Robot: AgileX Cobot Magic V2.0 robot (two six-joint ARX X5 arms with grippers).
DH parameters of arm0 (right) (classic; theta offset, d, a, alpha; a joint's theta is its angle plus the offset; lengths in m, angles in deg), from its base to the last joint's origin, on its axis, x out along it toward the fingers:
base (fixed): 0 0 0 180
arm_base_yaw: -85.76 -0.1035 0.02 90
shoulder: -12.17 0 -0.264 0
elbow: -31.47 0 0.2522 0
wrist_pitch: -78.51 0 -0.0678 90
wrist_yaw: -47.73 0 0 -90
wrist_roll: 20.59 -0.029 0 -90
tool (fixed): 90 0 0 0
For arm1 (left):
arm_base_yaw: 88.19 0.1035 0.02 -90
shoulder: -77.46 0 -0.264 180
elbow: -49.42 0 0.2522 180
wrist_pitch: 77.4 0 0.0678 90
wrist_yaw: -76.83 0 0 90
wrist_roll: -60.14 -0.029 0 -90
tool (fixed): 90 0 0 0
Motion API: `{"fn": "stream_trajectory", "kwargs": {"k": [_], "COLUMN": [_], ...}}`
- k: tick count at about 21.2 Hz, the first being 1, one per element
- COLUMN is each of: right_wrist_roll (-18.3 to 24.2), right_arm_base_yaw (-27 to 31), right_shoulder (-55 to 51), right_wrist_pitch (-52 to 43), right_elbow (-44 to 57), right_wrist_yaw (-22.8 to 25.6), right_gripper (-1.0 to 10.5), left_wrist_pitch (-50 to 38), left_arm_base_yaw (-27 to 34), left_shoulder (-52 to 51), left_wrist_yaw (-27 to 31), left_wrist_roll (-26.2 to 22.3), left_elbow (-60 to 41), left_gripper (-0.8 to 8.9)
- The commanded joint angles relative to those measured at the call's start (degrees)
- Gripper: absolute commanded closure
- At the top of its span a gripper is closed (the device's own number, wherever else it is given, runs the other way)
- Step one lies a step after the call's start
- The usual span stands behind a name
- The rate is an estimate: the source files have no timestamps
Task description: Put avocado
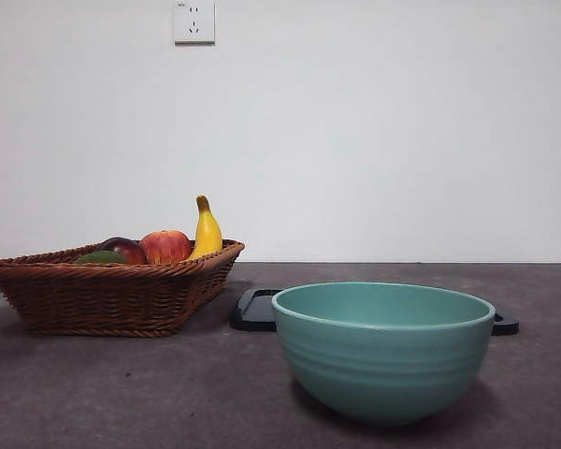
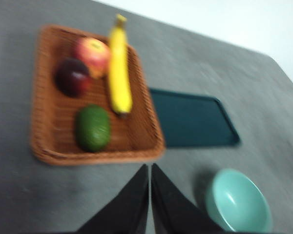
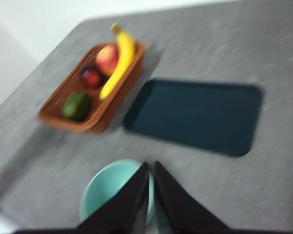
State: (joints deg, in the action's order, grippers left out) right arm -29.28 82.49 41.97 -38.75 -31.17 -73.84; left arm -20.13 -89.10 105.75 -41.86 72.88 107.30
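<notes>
Nearest the front camera, a teal bowl (image 1: 383, 348) is sitting on the grey tabletop (image 1: 122, 393), hiding most of the dark tray (image 1: 254, 311) behind it.
Further back, the avocado (image 1: 101, 257) is lying in the wicker basket (image 1: 107, 297), only its top showing over the rim, beside a dark red fruit (image 1: 123, 248), an apple (image 1: 165, 246) and a banana (image 1: 206, 230). Both wrist views are blurring; the left tool (image 2: 150, 168) and right tool (image 3: 152, 165) are hanging closed and empty above the tabletop.
</notes>
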Motion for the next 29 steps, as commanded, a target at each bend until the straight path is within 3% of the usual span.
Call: {"fn": "stream_trajectory", "kwargs": {"k": [1,8,15,18,21,23,29], "right_wrist_roll": [3.91,9.84,10.69,10.67,10.6,10.6,10.6], "right_arm_base_yaw": [-2.01,-11.91,-15.74,-15.74,-15.74,-15.74,-15.74], "right_shoulder": [3.69,10.64,12.13,12.13,12.13,12.13,12.13], "right_wrist_pitch": [4.7,15.21,16.15,16.15,16.15,16.11,16.02], "right_elbow": [-4.39,-10.62,-10.62,-10.62,-10.62,-10.62,-10.62], "right_wrist_yaw": [-1.79,-2.93,-2.93,-2.93,-2.91,-2.91,-2.93], "right_gripper": [9.4,9.4,9.4,8.6,6.3,5.2,5.1], "left_wrist_pitch": [4.5,19.17,21.18,21.18,21.16,21.11,20.2], "left_arm_base_yaw": [-1.4,-5.99,-7.28,-7.28,-7.28,-7.28,-7.28], "left_shoulder": [2.73,7.82,7.96,7.96,7.96,7.98,8.63], "left_wrist_yaw": [-2.71,-5.86,-5.84,-5.84,-5.81,-5.75,-5.57], "left_wrist_roll": [-3.65,-9.79,-11.67,-11.65,-11.65,-11.67,-11.58], "left_elbow": [4.26,12.52,12.74,12.74,12.74,12.74,12.74], "left_gripper": [8.04,8.04,8.01,7.01,4.92,4.04,3.99]}}
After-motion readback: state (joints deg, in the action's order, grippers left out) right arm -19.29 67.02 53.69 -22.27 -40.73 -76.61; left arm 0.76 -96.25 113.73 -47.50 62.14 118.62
